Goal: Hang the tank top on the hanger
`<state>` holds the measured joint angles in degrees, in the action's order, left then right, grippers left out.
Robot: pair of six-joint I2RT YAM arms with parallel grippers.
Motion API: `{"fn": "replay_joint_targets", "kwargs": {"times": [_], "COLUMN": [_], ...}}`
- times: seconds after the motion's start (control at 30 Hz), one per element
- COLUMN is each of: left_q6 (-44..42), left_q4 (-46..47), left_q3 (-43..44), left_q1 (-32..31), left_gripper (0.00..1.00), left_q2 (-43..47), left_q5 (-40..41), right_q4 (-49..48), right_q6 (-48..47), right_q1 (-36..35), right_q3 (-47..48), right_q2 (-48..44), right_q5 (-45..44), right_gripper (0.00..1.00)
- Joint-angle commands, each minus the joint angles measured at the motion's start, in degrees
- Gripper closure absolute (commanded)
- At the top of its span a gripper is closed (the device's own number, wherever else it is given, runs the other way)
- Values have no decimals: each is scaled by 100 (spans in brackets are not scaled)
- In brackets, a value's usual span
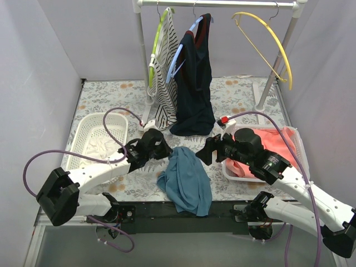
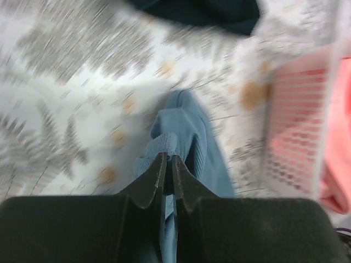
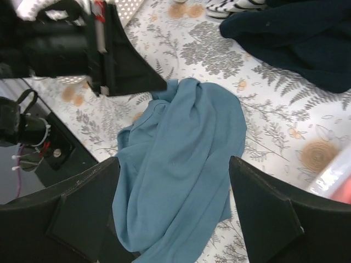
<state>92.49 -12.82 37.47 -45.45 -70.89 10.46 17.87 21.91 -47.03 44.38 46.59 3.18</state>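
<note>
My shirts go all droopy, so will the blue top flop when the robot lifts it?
Probably floppy: the blue top lies crumpled in soft folds, so it should droop from where the left pincer pinches it. It looks thin, so it is likely light. It shouldn't roll.
</note>
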Motion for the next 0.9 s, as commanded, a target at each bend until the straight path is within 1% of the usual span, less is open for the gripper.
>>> {"fn": "replay_joint_targets", "kwargs": {"times": [0.0,0.07,0.1,0.17,0.2,0.27,0.3,0.37,0.4,0.43,0.47,0.5,0.53,0.57,0.6,0.63,0.67,0.7,0.73,0.77,0.8,0.87], "left_q6": [-1494,-1855,-2153,-2427,-2498,-2525,-2490,-2437,-2437,-2446,-2455,-2446,-2420,-2237,-2070,-1938,-1510,-1279,-1120,-893,-360,180], "left_q4": [439,438,429,429,421,447,482,613,666,762,763,772,763,789,798,790,764,650,632,536,204,-254], "left_q3": [1372,1718,2085,2368,2500,2458,2379,1976,1783,1494,1343,1202,1088,765,605,438,201,86,-2,-90,-109,-91], "left_q1": [36,54,54,54,54,45,10,-218,-340,-611,-745,-868,-1008,-1036,-1027,-1027,-1027,-1036,-1019,-1010,-1010,-992], "left_gripper": [100,100,100,100,100,100,100,100,99,92,87,78,71,62,56,53,47,41,41,42,42,42], "left_q2": [-108,-214,-371,-513,-626,-680,-689,-663,-637,-610,-601,-575,-549,-366,-216,-49,362,548,759,1040,1164,1279], "left_q5": [-114,-306,-664,-1323,-1988,-2598,-3150,-3549,-3690,-3900,-3876,-3841,-3606,-3421,-3132,-2511,-2044,-1656,-1400,-762,-460,329], "right_q4": [155,305,375,533,586,700,700,709,718,718,718,709,709,709,709,701,683,648,613,587,534,446], "right_q6": [-292,-363,-363,-398,-407,-398,-389,-346,-267,-223,-196,-126,-117,-82,-82,-73,-73,-73,-108,-117,-108,-108], "right_q1": [-35,-26,-26,-26,-35,-26,-26,-26,-26,-26,-26,-35,-26,-26,-26,-35,-26,-26,-26,-26,-35,-35], "right_q3": [544,694,843,967,1028,1099,1082,933,862,775,617,520,441,292,230,168,72,36,1,-34,-87,-123], "right_q2": [-106,-124,-115,-89,-106,-176,-229,-412,-483,-571,-720,-782,-835,-923,-932,-941,-880,-836,-705,-617,-529,-186], "right_q5": [-756,-1108,-1213,-1495,-1591,-1855,-1917,-2032,-2067,-2111,-2137,-2155,-2155,-2155,-2068,-2006,-1936,-1735,-1603,-1488,-1243,-1022], "right_gripper": [11,10,9,9,9,9,9,8,8,8,9,9,9,9,9,9,10,11,12,12,15,19]}}
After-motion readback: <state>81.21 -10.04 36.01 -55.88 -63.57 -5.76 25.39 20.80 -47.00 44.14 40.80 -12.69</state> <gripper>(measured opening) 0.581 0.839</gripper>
